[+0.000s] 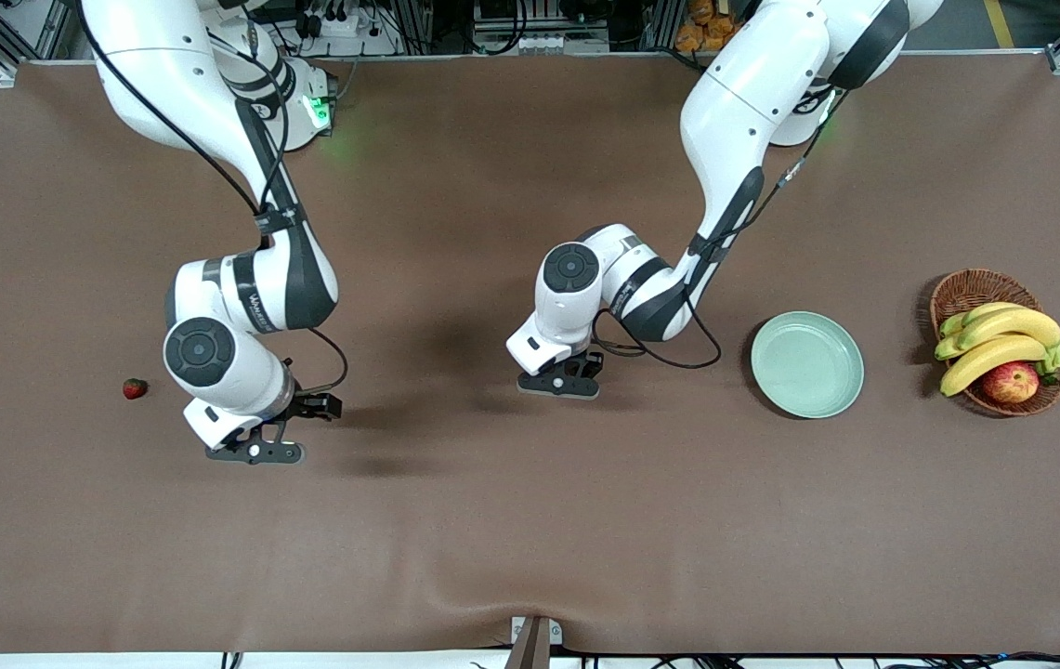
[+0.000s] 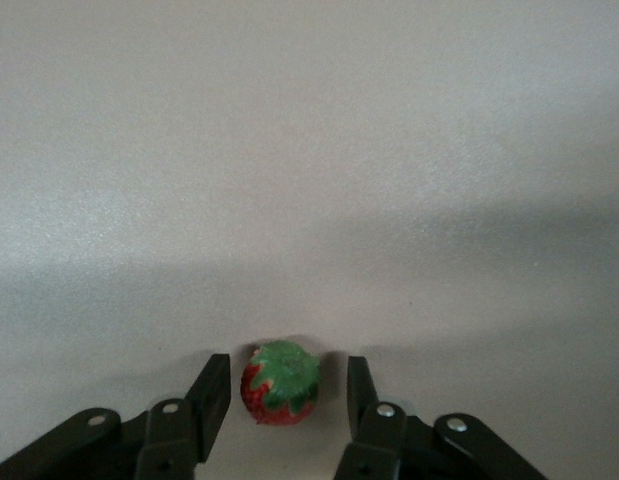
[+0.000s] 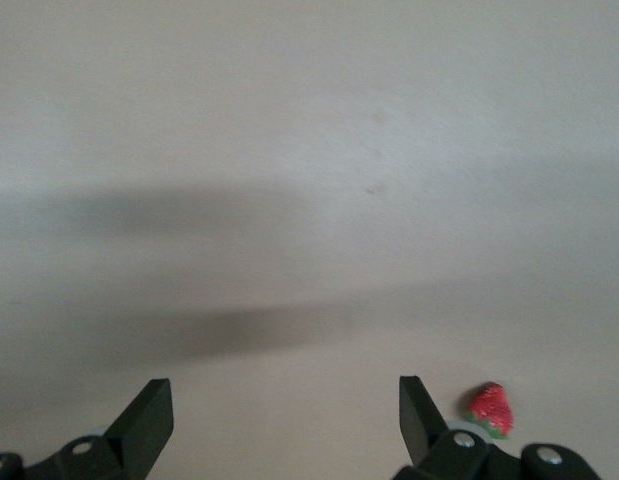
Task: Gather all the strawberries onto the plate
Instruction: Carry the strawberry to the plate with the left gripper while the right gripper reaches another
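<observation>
While apart, left claw [image 2: 287, 395] fingers astride a strawberry [image 2: 280, 383]; right claw [image 3: 286, 420] wide.

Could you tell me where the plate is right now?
The plate lies empty on the table toward the left arm's end, between the left gripper and the wicker basket.

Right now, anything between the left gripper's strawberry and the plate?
Nothing visible. The strawberry sits between the open fingers of the left gripper, not yet clamped. Only bare table lies from there to the empty plate. The right gripper is over the table's other end.
</observation>
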{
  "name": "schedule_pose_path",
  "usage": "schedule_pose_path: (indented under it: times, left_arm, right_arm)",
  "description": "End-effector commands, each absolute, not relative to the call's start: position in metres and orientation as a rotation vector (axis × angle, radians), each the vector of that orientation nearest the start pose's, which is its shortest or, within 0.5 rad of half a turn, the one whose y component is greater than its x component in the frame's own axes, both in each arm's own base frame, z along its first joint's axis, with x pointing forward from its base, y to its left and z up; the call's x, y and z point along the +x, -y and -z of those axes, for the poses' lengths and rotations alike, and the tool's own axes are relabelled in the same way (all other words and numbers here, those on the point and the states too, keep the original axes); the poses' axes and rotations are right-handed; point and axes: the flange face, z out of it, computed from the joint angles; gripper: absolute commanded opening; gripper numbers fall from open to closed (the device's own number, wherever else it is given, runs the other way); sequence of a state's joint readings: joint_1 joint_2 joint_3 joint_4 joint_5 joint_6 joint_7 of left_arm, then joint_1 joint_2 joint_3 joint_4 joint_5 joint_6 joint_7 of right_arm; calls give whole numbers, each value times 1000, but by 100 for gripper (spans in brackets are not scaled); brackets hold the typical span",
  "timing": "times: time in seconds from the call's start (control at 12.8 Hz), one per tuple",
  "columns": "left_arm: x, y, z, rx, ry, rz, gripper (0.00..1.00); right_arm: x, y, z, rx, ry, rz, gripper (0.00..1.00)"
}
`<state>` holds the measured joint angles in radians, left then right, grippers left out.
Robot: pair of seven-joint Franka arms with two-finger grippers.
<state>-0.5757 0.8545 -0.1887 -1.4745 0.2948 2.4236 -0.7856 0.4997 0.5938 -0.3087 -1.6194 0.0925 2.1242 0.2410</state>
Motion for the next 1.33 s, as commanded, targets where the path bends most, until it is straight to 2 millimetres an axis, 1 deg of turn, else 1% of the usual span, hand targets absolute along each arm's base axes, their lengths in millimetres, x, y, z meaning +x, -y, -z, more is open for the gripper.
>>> schedule_pose_path:
  times: [0.0, 0.08, 0.16, 0.23, 0.31, 0.39, 0.47, 0.55, 0.62, 0.7, 0.78, 0.86, 0.94, 1.02, 1.09, 1.17, 1.25]
  left_arm:
    - [546, 487, -179, -3147, -201, 229, 21]
    - [546, 487, -180, -3146, -203, 230, 0]
    - [546, 487, -180, -3145, -202, 231, 0]
    - [551, 484, -190, -3149, -198, 253, 0]
    - [559, 479, -206, -3147, -186, 288, 0]
    - [567, 473, -230, -3152, -165, 323, 0]
    - [584, 452, -265, -3143, -114, 357, 0]
    - [594, 434, -300, -3137, -60, 357, 0]
    - [600, 420, -333, -3130, -15, 364, 0]
    - [603, 403, -359, -3118, 39, 344, 0]
    - [606, 387, -380, -3102, 81, 323, 0]
    - [613, 358, -396, -3107, 170, 287, 0]
    - [616, 334, -404, -3117, 203, 245, 0]
    - [616, 311, -412, -3112, 173, 216, 0]
    - [616, 284, -413, -3082, 154, 161, 0]
    - [616, 263, -414, -3059, 135, 114, 0]
    - [618, 241, -411, -3039, 116, 60, 0]
  right_arm:
    - [648, -128, -282, -3243, -151, -117, 100]
    - [646, -117, -278, -3243, -173, -140, 100]
    - [644, -107, -275, -3241, -198, -162, 100]
    - [642, -97, -270, -3241, -204, -189, 100]
    - [641, -88, -268, -3239, -215, -201, 100]
    - [640, -77, -266, -3238, -219, -240, 100]
    - [640, -61, -265, -3234, -215, -274, 100]
    - [638, -45, -262, -3227, -200, -311, 100]
    - [637, -34, -260, -3221, -199, -339, 100]
    - [635, -30, -257, -3217, -211, -368, 100]
    - [633, -30, -255, -3209, -218, -396, 100]
    - [627, -29, -248, -3203, -225, -427, 100]
    - [621, -27, -239, -3195, -234, -452, 100]
    - [617, -29, -233, -3182, -245, -462, 100]
    - [615, -30, -230, -3163, -265, -473, 100]
    - [614, -28, -228, -3158, -274, -480, 100]
    - [614, -26, -226, -3156, -286, -484, 100]
